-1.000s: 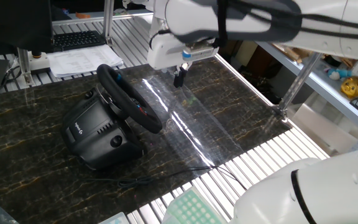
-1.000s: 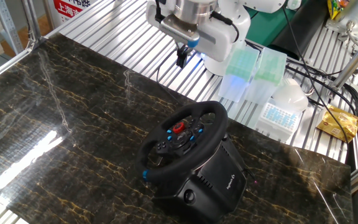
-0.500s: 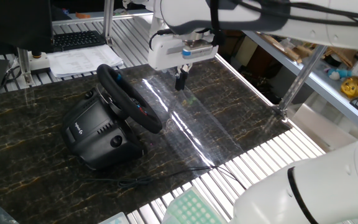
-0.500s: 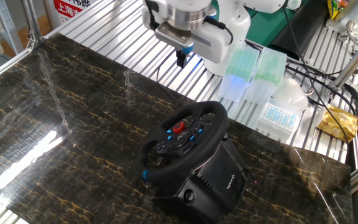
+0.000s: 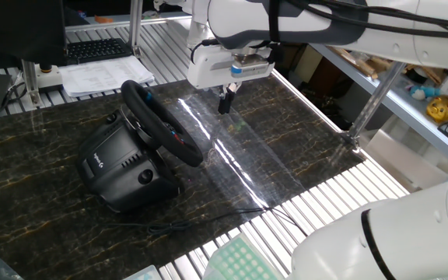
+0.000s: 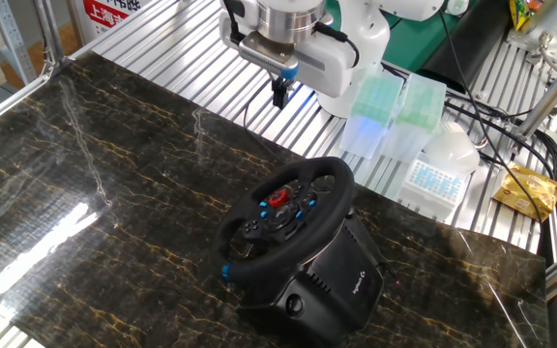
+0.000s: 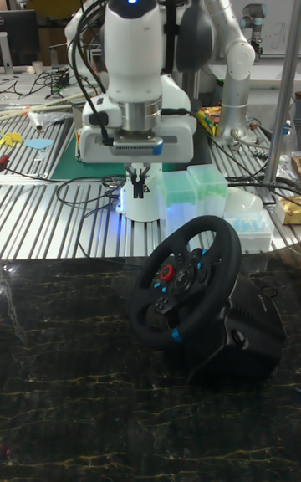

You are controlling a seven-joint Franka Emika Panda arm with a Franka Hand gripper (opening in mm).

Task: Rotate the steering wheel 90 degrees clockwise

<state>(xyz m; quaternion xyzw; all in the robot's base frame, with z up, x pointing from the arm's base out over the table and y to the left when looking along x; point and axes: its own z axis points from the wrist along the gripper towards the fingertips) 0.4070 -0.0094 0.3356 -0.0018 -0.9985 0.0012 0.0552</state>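
Hanging above the dark marble table [image 5: 302, 148], the gripper [image 5: 225, 99] points straight down with its two fingers drawn close together, only a thin slit between them, and nothing held. It hovers in the air well apart from the steering wheel [image 5: 160, 123], off to the side that the wheel's face looks toward. In the other fixed view the gripper [image 6: 279, 94] sits over the ribbed metal strip at the table's far edge, while the steering wheel [image 6: 286, 215] stands nearer the camera on the marble. In the tall fixed view the gripper [image 7: 139, 180] hangs above and just left of the steering wheel [image 7: 186, 290].

The wheel is tilted back on its bulky black housing [image 6: 341, 280], which bears a small white logo. Its hub shows a red centre mark and small blue marks around it. A thin black cable [image 5: 201, 219] trails from the housing across the marble toward the table's edge. Translucent plastic racks [image 6: 395, 108] lie on the metal strip beyond the wheel.
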